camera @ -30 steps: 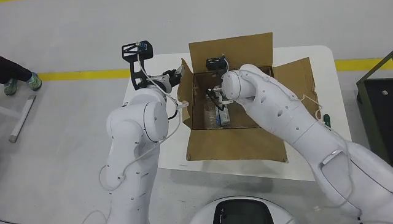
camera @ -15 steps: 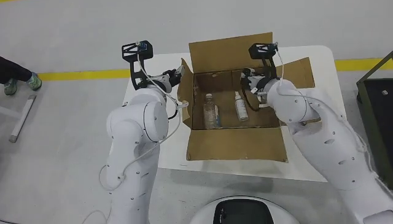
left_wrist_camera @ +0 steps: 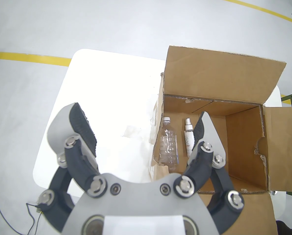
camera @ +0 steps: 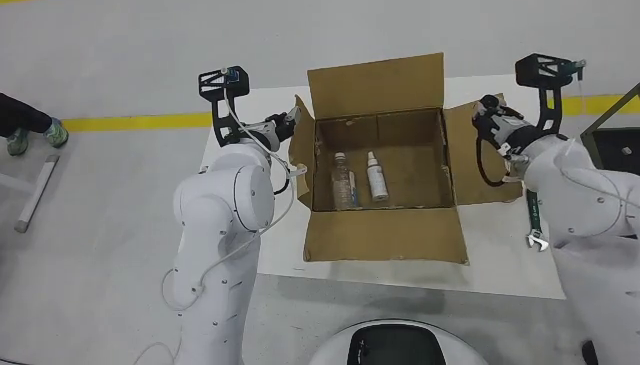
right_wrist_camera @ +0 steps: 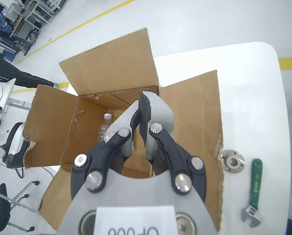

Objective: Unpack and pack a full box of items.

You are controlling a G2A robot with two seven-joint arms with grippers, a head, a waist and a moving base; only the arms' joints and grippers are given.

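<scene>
Table [camera: 500,270]: white, rounded corners. I see part of it on the top cam.
Box [camera: 385,233]: open cardboard, mid-table. Far flap stands up, the other flaps are folded out; R flap has a torn edge on the R wrist cam.
L gripper [left_wrist_camera: 139,111]: fingers wide apart, nothing btwn them. On the top cam it hangs just outside the box's L wall; its own cam looks past the pads to the table and into the box.
R gripper [right_wrist_camera: 142,103]: fingers together, tips meeting, nothing held. The top cam puts it over the box's R flap.
Water bottle [camera: 342,180]: clear, white cap, lying on the box floor by the L wall, cap twd the far wall. On the R wrist cam I get its upper half beside the fingers.
Spray bottle [left_wrist_camera: 188,138]: white, lying just R of the water bottle, nozzle twd the far wall. L wrist cam gives the best look, w/ a finger partly across it.
Wrench [right_wrist_camera: 255,184]: green handle, flat on the table R of the R flap.
Flange [right_wrist_camera: 233,161]: small metal ring btwn the flap edge and the wrench handle; clearest on the R wrist cam.
</scene>
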